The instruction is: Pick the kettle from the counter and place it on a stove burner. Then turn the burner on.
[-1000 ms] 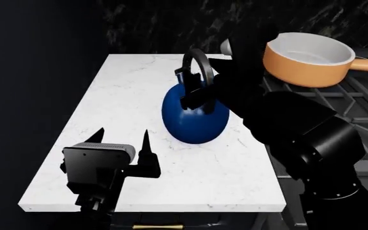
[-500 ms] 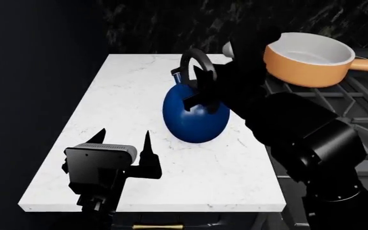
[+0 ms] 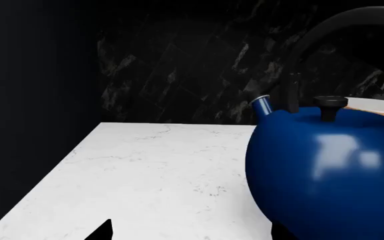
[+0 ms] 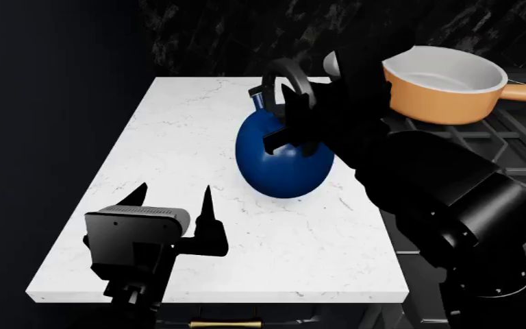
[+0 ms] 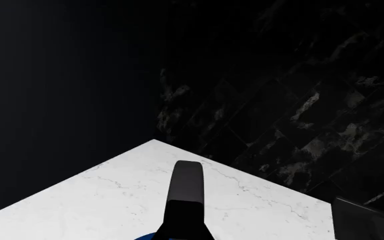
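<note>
Renders sharp throughout; no motion blur, no noise, no visible bending at frame edges. Overall dim and high-contrast. Left side of every view falls to near-black, no detail. Counter (image 4: 162,157) is the brightest surface, evenly lit from above, faint grey veining crisp. Kettle (image 4: 284,160) casts no visible shadow on the slab. Left wrist view: two soft whitish highlights on the kettle's glossy blue body, light coming from overhead. Both arms read as flat black silhouettes, little surface detail. Orange saucepan (image 4: 446,86), white inside well lit. Dark marble backsplash (image 5: 299,100) shows pale veins, low light.
</note>
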### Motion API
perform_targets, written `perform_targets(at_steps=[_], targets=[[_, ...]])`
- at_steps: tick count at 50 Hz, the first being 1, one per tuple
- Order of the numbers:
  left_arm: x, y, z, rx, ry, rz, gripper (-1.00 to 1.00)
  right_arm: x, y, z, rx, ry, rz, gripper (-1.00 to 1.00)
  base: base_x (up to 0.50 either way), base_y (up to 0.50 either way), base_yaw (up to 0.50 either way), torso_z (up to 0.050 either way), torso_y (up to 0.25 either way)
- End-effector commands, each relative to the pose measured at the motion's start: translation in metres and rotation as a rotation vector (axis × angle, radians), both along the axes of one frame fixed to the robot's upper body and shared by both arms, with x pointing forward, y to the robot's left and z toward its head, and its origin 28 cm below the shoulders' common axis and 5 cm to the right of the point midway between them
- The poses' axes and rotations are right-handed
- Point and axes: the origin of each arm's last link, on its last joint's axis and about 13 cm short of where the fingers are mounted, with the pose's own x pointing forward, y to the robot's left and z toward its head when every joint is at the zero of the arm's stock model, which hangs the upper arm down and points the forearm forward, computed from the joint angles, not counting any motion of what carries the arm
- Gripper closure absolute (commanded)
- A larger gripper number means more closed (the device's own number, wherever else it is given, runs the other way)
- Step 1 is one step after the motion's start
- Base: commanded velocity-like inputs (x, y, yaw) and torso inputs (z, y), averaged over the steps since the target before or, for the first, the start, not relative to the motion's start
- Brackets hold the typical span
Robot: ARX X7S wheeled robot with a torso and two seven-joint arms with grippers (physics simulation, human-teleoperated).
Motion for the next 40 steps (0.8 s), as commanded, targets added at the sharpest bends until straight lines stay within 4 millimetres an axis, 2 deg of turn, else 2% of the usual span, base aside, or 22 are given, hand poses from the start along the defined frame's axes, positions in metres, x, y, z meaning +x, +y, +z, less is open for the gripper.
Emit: perform_targets(at_steps=[1,14,40], targets=[[-0.003,0.001,0.003,-0.01,-0.011,-0.005,-1.0,-0.01,-0.001,0.022,-0.003,-0.08,-0.036,1.0,0.0,0.0,0.0,0.0,0.0],[-0.006,0.001,0.005,-0.014,-0.017,-0.006,-1.0,-0.027,-0.006,0.029,-0.01,-0.098,-0.06,1.0,0.0,0.0,0.0,0.0,0.001],[-0.002,-0.003,0.004,-0.005,-0.014,-0.019,-1.0,-0.025,-0.015,0.025,0.0,-0.092,-0.099,1.0,0.0,-0.13,0.0,0.0,0.001]])
